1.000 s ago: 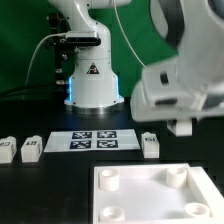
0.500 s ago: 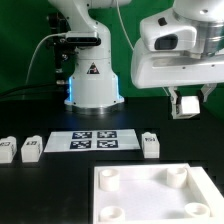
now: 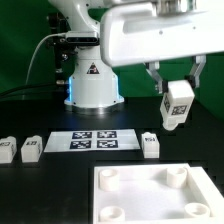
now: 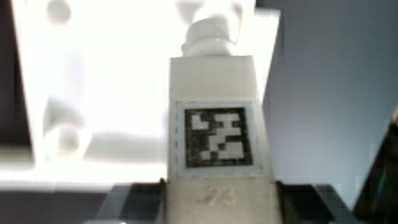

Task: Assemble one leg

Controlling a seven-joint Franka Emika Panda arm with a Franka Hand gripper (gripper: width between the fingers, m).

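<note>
Gripper [image 3: 178, 88] clamps the leg [image 3: 178, 108] (black-and-white tag [image 4: 219, 134] showing).

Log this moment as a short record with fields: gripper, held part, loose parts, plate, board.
gripper: shut on the leg, raised off the table
the leg: tilted in the air, tag facing the exterior view
loose blocks: three on the table, two at the exterior view's left of the marker board, one at its right
white plate: on the table, no leg in the sockets that show
</note>
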